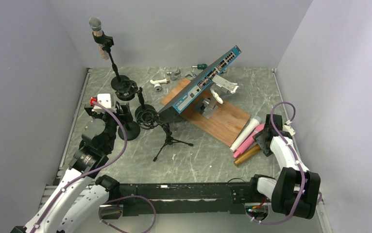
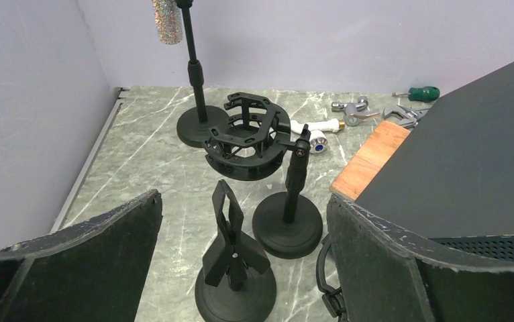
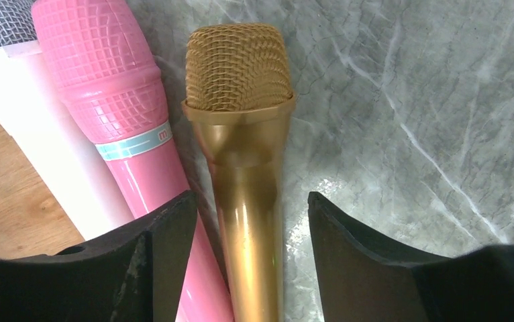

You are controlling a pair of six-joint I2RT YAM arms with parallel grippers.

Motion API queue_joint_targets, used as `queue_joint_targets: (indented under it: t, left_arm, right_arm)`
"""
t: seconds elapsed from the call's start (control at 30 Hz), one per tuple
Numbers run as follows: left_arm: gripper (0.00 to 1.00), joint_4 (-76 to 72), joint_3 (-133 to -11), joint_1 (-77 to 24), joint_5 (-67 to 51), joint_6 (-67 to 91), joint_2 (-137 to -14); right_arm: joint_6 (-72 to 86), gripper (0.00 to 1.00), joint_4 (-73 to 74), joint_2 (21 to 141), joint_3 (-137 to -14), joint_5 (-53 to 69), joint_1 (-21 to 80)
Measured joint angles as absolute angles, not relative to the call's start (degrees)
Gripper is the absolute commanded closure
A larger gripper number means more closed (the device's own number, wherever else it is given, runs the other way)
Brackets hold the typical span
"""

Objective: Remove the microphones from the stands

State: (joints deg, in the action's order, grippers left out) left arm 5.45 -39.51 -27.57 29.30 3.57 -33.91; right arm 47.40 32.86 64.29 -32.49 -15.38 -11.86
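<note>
1. grey marble table boxed in by plain lilac walls. a tilted network switch leans over a wood board mid-table.
2. task item: the microphone is clipped head-up at the top of the tall stand in the back-left corner. it is still mounted, so the job isn't done.
3. left gripper has its jaws wide apart and holds nothing. it sits high on the left side, aimed toward that corner.
4. between it and the tall stand are a clip stand and a shock-mount stand, both with no mic in them. i'd guess the approach has to go up and over them, since the microphone is well above both.
5. right gripper is also spread and not clamped. it straddles a gold mic lying flat on the table, with a clear gap on the right side.
6. the gold mic lies just beside a pink mic and a white mic, all parallel. this looks like a drop-off row at the right edge.
7. the right arm is well apart from the tall stand, so the left arm looks better placed for the grab.
8. risk: the stand is tall with a small base, and the clip holds the microphone's body. a sideways pull could tip it, so better to draw along the clip axis.
</note>
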Motion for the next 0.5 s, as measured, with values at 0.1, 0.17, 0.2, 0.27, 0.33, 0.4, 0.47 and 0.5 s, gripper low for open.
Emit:
queue_joint_targets:
  t: [0.1, 0.17, 0.2, 0.27, 0.33, 0.4, 0.47, 0.5]
  left_arm:
    - [0.05, 5.4, -39.5, -27.6, 29.3, 3.8, -33.8]
    - [0.04, 5.4, -39.5, -27.6, 29.3, 3.9, -33.9]
    - [0.04, 5.4, -39.5, -27.6, 29.3, 3.9, -33.9]
    - [0.04, 5.4, -39.4, -27.6, 29.4, 4.1, -33.9]
    - [0.04, 5.4, -39.4, -27.6, 29.7, 4.2, -34.2]
    - [0.04, 5.4, -39.4, -27.6, 29.8, 4.3, -34.5]
    - [0.04, 5.4, -39.4, -27.4, 29.8, 4.4, -35.0]
    - [0.05, 5.4, -39.4, -27.3, 29.8, 4.7, -35.2]
  right_arm:
    - [47.3, 0.30, 32.9, 64.1, -32.5, -15.4, -11.9]
    - [47.1, 0.23, 32.9, 63.8, -32.5, -15.4, -11.9]
    - [46.9, 0.21, 32.9, 63.6, -32.5, -15.2, -11.9]
    - [46.3, 0.16, 32.9, 62.8, -32.5, -14.4, -11.9]
    - [45.6, 0.11, 33.0, 61.8, -32.5, -13.4, -11.9]
    - [45.2, 0.06, 33.5, 60.4, -32.6, -12.5, -11.9]
    - [44.8, 0.01, 34.3, 58.7, -33.0, -12.1, -11.9]
    - [44.6, 0.00, 34.8, 57.6, -33.3, -11.9, -11.9]
